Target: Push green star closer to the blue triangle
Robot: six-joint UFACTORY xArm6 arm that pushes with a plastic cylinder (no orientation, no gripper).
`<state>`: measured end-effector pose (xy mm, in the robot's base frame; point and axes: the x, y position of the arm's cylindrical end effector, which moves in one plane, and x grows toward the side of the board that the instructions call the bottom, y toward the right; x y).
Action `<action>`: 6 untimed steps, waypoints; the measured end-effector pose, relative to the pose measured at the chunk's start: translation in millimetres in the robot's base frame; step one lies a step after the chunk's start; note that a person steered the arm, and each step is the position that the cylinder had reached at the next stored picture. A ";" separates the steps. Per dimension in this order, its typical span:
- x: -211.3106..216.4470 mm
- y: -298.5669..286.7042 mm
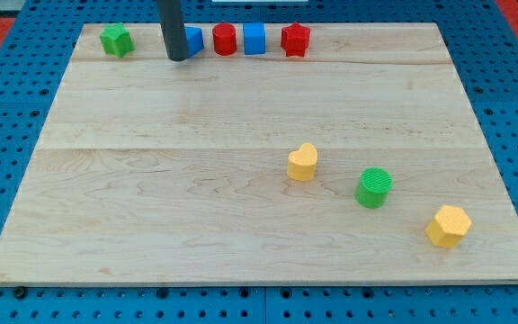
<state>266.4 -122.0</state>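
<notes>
The green star (115,40) sits at the top left of the wooden board. The blue triangle (192,39) is to its right in the top row, partly hidden behind my rod. My tip (178,58) rests on the board just left of and touching or nearly touching the blue triangle, well to the right of the green star.
In the top row, right of the triangle, stand a red cylinder (225,40), a blue cube (254,39) and a red star (295,40). Lower right hold a yellow heart (302,162), a green cylinder (374,187) and a yellow hexagon (448,226). The board's top edge (367,25) runs just behind the row.
</notes>
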 end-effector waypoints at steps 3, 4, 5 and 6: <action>-58.0 -89.6; -73.8 -104.3; -74.8 -109.0; -72.3 -123.4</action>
<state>194.1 -245.3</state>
